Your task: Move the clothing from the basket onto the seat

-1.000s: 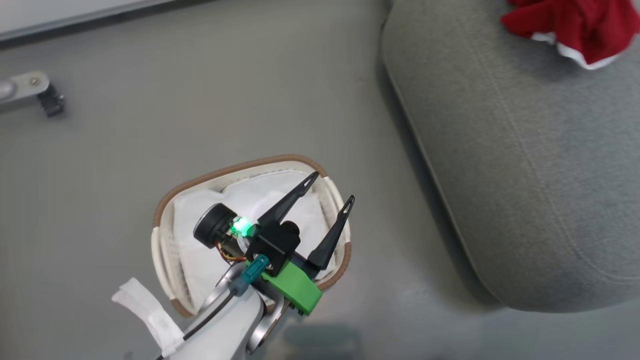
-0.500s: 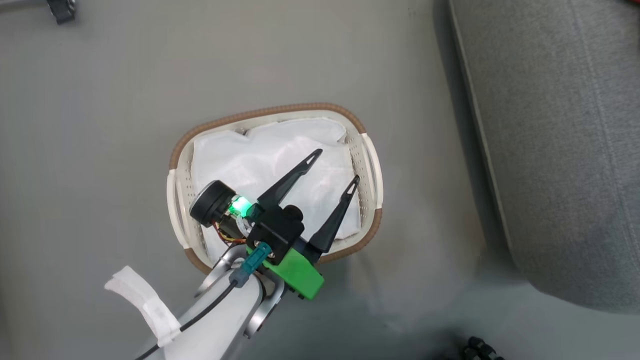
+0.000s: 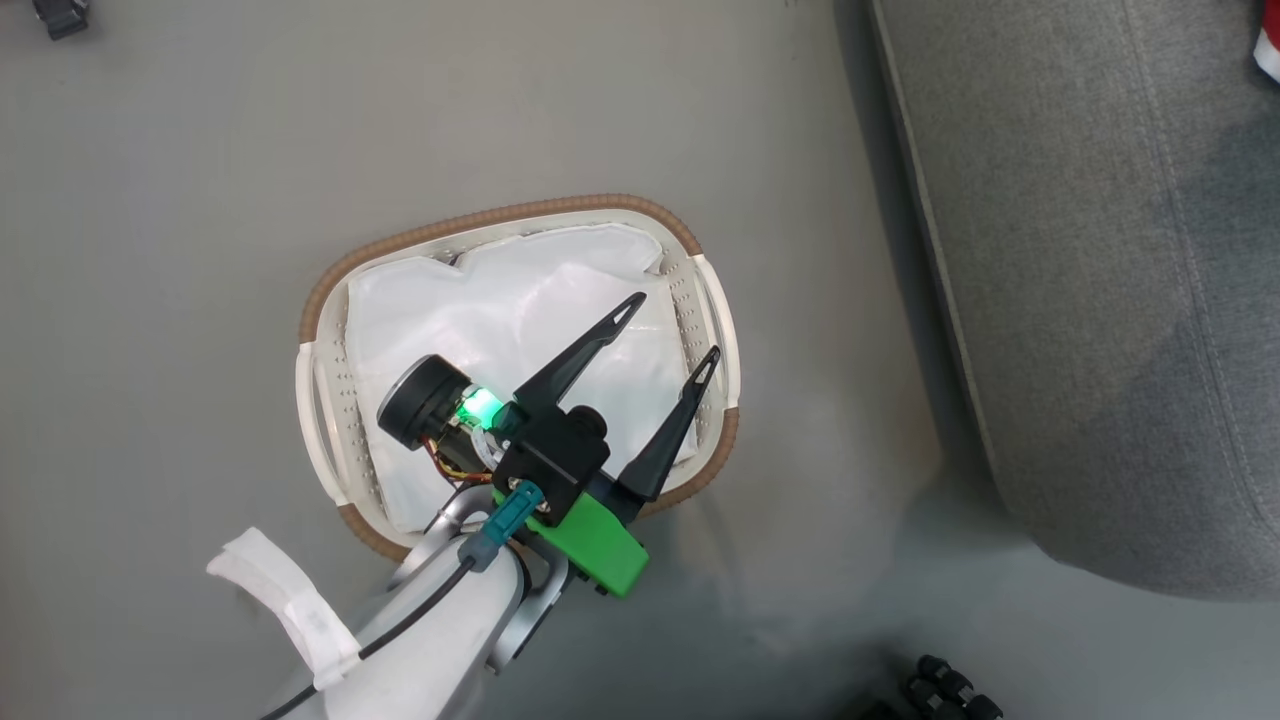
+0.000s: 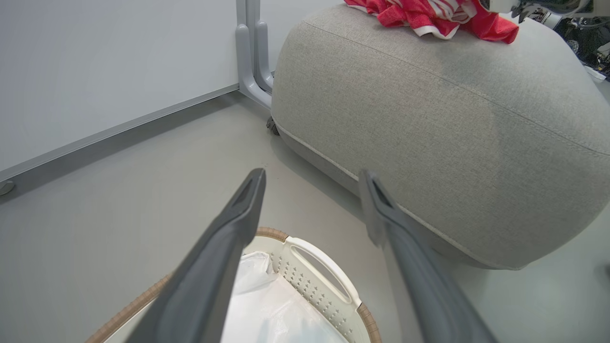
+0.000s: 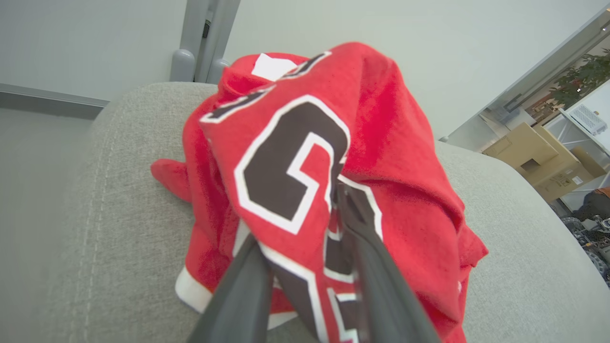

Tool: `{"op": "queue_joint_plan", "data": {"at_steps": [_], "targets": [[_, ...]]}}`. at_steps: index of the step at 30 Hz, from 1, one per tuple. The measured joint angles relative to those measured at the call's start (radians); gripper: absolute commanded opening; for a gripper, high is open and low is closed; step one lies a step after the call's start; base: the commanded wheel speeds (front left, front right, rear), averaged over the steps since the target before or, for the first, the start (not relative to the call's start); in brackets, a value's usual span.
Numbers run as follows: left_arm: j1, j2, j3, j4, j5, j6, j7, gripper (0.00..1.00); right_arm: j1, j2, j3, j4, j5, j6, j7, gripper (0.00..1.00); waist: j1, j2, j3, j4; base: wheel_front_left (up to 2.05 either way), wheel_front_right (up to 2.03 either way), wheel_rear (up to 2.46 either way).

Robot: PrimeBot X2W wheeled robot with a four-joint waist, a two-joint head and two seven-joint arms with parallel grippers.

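The basket (image 3: pixel 320 300) stands on the grey floor, and inside it I see just the white liner (image 3: pixel 480 310). My left gripper (image 3: pixel 678 324) hangs open over the basket's right half with nothing between its fingers; in the left wrist view the left gripper (image 4: pixel 313 174) points past the basket (image 4: pixel 314 267) toward the seat (image 4: pixel 452 119). Red clothing (image 4: pixel 429 16) lies on top of the seat. My right gripper (image 5: pixel 295 214) is opening at the red jersey (image 5: pixel 286 157) with black numerals, which lies on the seat (image 5: pixel 119 214). A red scrap of clothing (image 3: pixel 1270 50) peeks in over the seat (image 3: pixel 1100 250).
A grey metal post (image 4: pixel 252 57) and a white wall panel (image 4: pixel 95 62) stand behind the seat. Black wheel parts (image 3: pixel 950 690) sit at the lower right on the floor, and a dark piece (image 3: pixel 60 15) lies at the top left. Cardboard boxes (image 5: pixel 529 152) stand far off.
The head camera has shifted: the basket now sits higher in its view and the seat's red clothing has slid nearly out of frame. My left gripper stays open over the basket.
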Motion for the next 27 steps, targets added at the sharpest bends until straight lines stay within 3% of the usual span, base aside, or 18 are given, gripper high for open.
{"op": "queue_joint_plan", "data": {"at_steps": [5, 14, 20, 27], "targets": [[0.0, -0.001, 0.004, 0.014, -0.019, 0.005, -0.006, 1.0, 0.046, 0.038, 0.026, -0.068, 0.011, 0.0, 0.0, 1.0, 0.0, 0.0, -0.032, -0.013, 0.0, 0.0, 0.0], [0.018, -0.018, 0.042, 0.052, -0.062, 0.022, -0.032, 1.0, 0.136, 0.05, 0.079, -0.142, 0.046, 0.0, 0.0, 1.0, 0.0, 0.0, -0.124, -0.025, 0.0, 0.0, 0.0], [0.055, -0.044, 0.114, 0.066, -0.114, 0.034, -0.043, 1.0, 0.163, 0.053, 0.132, -0.167, 0.062, 0.0, 0.0, 1.0, -0.0001, 0.0, -0.206, -0.019, 0.0, 0.0, 0.0], [0.127, -0.071, 0.246, 0.067, -0.123, 0.055, -0.047, 1.0, 0.2, 0.106, 0.185, -0.193, 0.105, 0.0, -0.001, 1.0, 0.0, -0.0001, -0.306, 0.008, 0.0, 0.0, 0.0]]}}
